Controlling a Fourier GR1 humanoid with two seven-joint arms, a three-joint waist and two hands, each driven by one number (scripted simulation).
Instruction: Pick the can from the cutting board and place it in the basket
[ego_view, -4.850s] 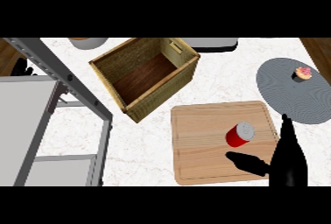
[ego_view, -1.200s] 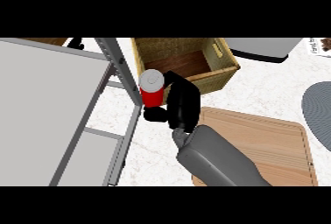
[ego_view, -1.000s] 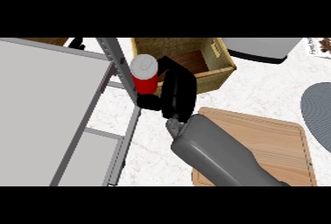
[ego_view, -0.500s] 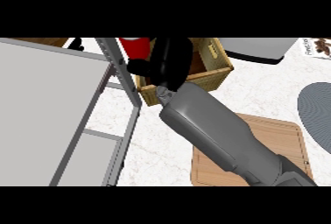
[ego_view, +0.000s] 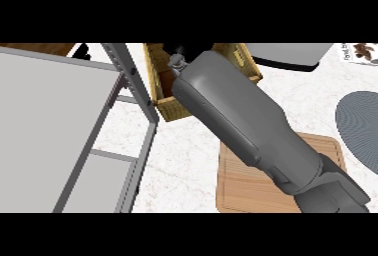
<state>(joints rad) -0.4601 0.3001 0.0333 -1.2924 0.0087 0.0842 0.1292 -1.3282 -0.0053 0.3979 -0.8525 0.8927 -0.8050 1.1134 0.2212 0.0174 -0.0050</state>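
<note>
Forearm (ego_view: 251, 125) fills the middle of the head view, a grey limb running from the lower right corner up and to the left, its far end reaching over the open top of the basket (ego_view: 164, 97). This is the right arm. Its hand lies past the wrist at the upper edge of the scene and is hidden, so whether the fingers are curled or spread cannot be told. The can does not show anywhere either; it is not on the cutting board (ego_view: 247, 192), whose bare wood lies under the elbow, so it is probably at the hand, above or within the basket, though the view does not confirm this.

The relation that matters is the wrist standing directly over the basket's hollow, between its left wall and its right rim, with the arm's long axis slanting across the basket. Judged from this, the placing step is nearly done, and a release would call for a drop straight down inside the walls. The left hand is out of sight. A grey placemat (ego_view: 362, 125) lies at the right on the table (ego_view: 184, 160).
</note>
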